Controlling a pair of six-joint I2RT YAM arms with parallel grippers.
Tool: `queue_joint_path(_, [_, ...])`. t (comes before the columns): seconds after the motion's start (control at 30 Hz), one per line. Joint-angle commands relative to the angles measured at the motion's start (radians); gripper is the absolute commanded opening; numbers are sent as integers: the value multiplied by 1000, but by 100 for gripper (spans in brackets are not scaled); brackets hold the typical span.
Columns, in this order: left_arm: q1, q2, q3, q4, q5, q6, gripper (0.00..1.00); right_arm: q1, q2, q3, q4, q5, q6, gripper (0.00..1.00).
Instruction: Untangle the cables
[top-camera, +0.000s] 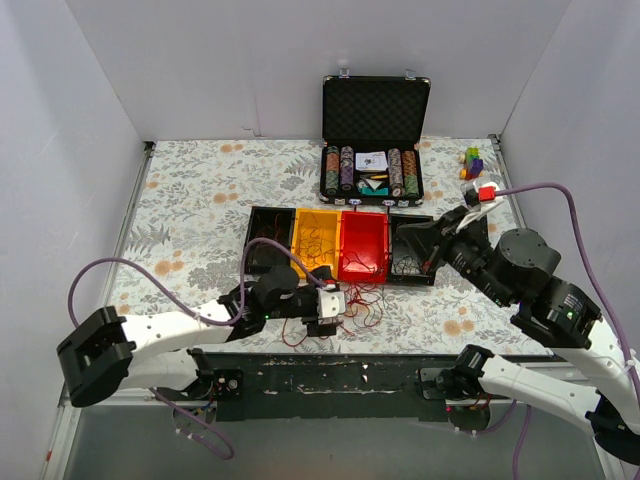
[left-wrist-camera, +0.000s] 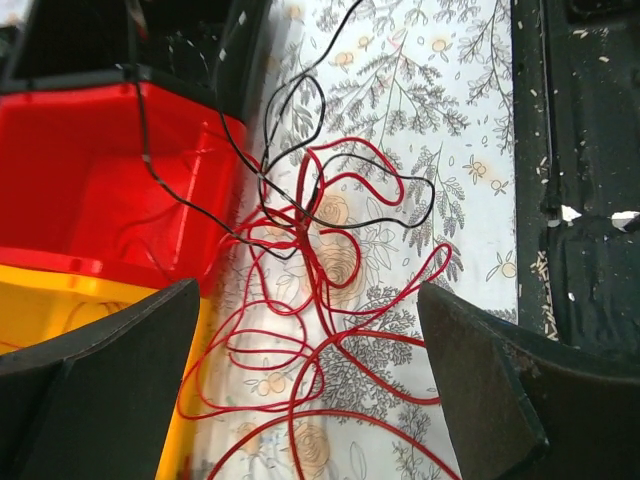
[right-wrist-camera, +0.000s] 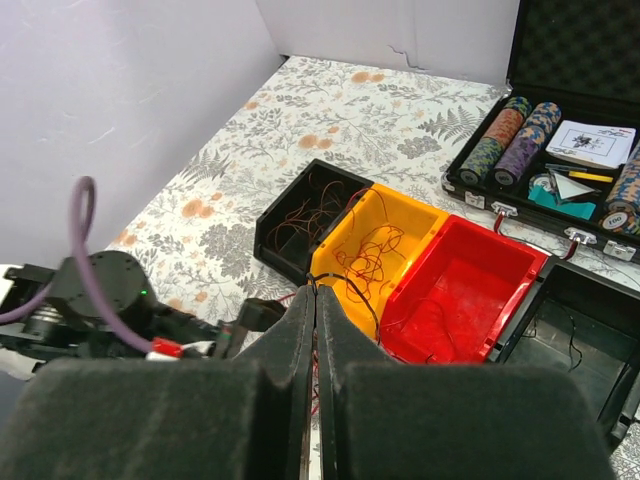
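Observation:
The cables are a loose nest of thin red strands with a few black ones, lying on the floral cloth in front of the red bin. In the top view the cables lie just right of my left gripper. My left gripper is open, with its jaws on either side of the lower red loops. My right gripper is shut on a thin black cable that trails down toward the bins. It hangs high above the right black bin.
A row of bins stands mid-table: black bin, yellow bin with red strands inside, red bin, black bin. An open poker chip case stands behind. Coloured blocks sit at the far right. White walls enclose the table.

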Motion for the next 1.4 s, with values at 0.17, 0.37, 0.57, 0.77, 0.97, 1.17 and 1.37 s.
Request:
queue_joint_path(0.17, [-4, 124, 32, 346, -160, -89, 66, -2, -29, 2, 50, -35, 10, 1])
queue_joint_path(0.37, [-1, 142, 57, 370, -154, -135, 56, -2, -28, -7, 51, -60, 10, 1])
queue_joint_path(0.57, [-1, 179, 55, 397, -97, -121, 38, -2, -31, -10, 68, -81, 23, 1])
queue_joint_path(0.77, [-2, 182, 58, 344, -16, -85, 0, -2, -20, 15, 82, -83, 18, 1])
queue_joint_path(0.97, [-1, 112, 24, 161, -25, 4, 0, -2, -9, 91, 58, 46, -58, 1])
queue_joint_path(1.17, [10, -23, -70, -80, -24, 90, 0, -2, 25, 209, 38, 215, -157, 1])
queue_joint_path(1.37, [12, -224, -183, -259, -21, 202, 0, -2, 43, 259, 105, 376, -264, 1])
